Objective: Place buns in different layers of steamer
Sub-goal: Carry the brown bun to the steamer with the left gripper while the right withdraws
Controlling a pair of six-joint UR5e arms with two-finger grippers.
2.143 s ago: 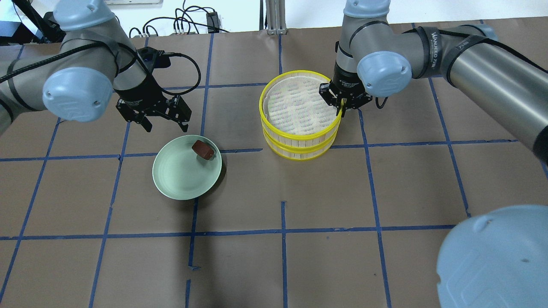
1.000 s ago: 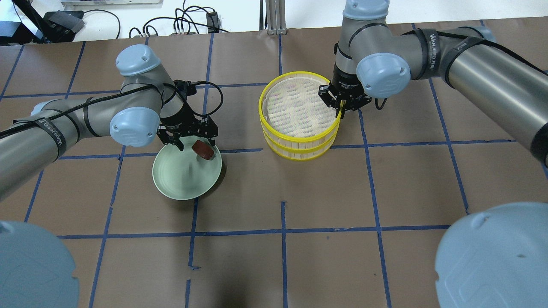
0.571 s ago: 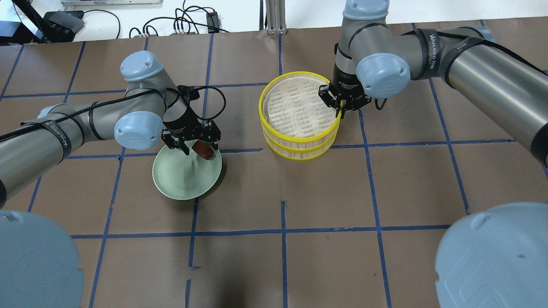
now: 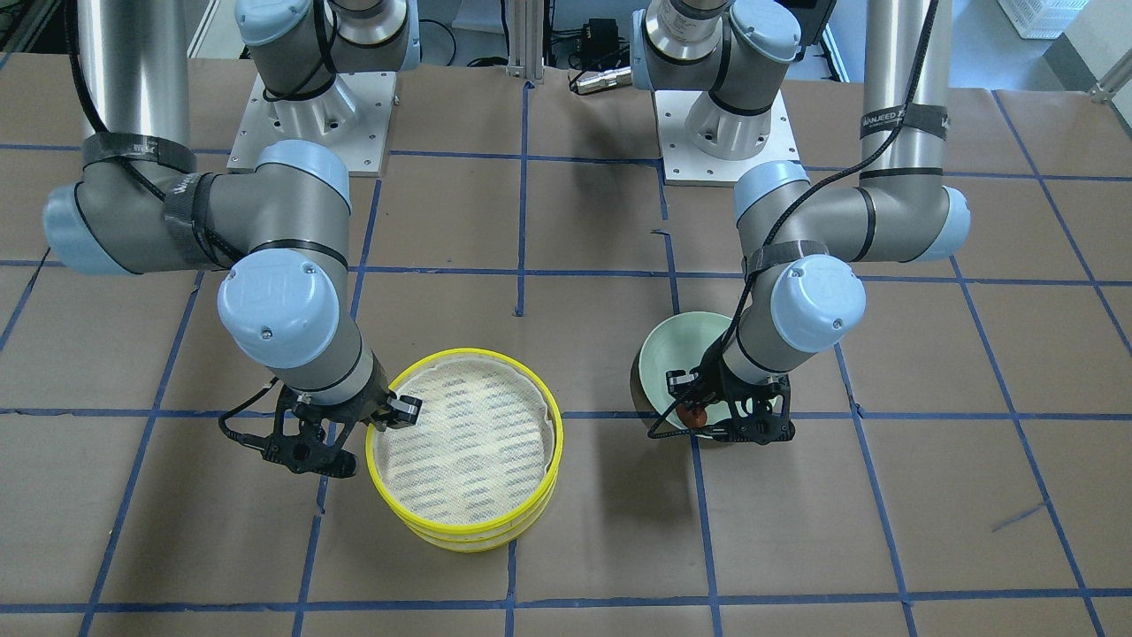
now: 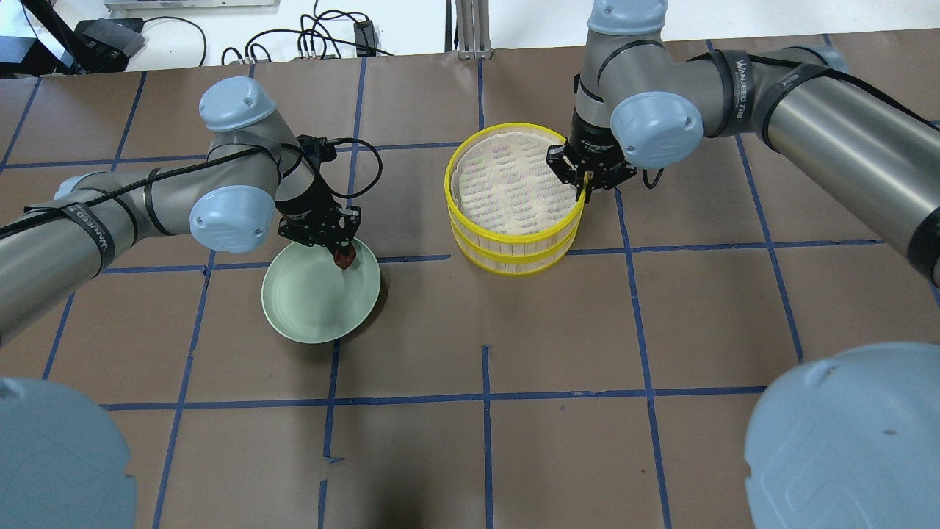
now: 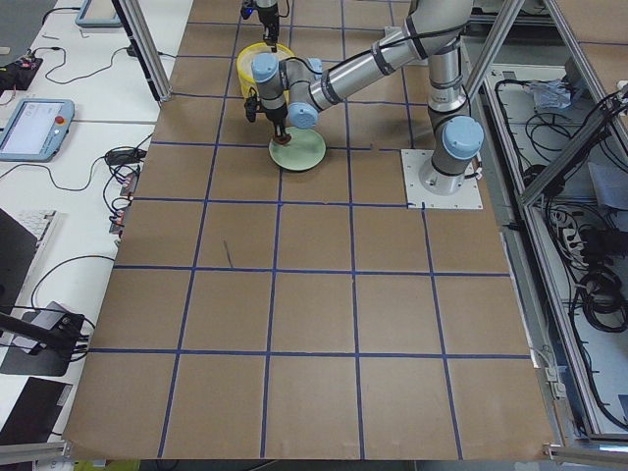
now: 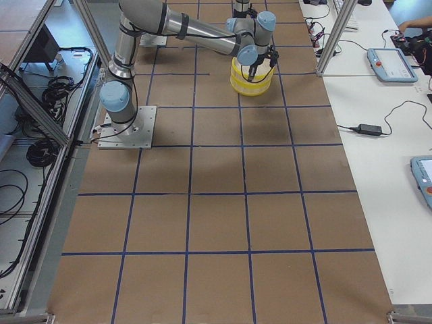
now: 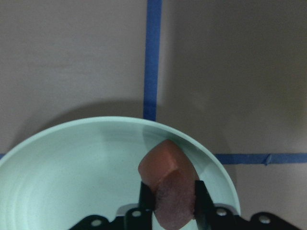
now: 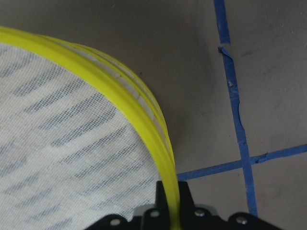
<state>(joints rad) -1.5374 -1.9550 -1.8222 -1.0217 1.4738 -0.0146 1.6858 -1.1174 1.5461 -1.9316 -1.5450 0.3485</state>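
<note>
- Now the left two-finger gripper (image 5: 339,246) is closed on the dark reddish-brown oval bun (image 5: 344,256); its fingers are no longer spread wide on either side of it.
- This grip sits at the far right edge of the pale green round plate (image 5: 308,301).
- Close up, the black fingers (image 8: 146,199) press the bun's two sides. Whether the bun has left the plate, I cannot tell.
- Meanwhile the right two-finger gripper (image 5: 587,187) has not moved. It pinches the yellow rim of the upper round mesh-bottomed steamer tray (image 5: 507,191), on the side away from the plate.
- That tray sits on a matching lower steamer tray (image 5: 514,261), well to the plate's right; its mesh is bare.
- No white bun shows anywhere.
- So the grasp looks complete, and lifting the bun towards a tray seems next.
</note>
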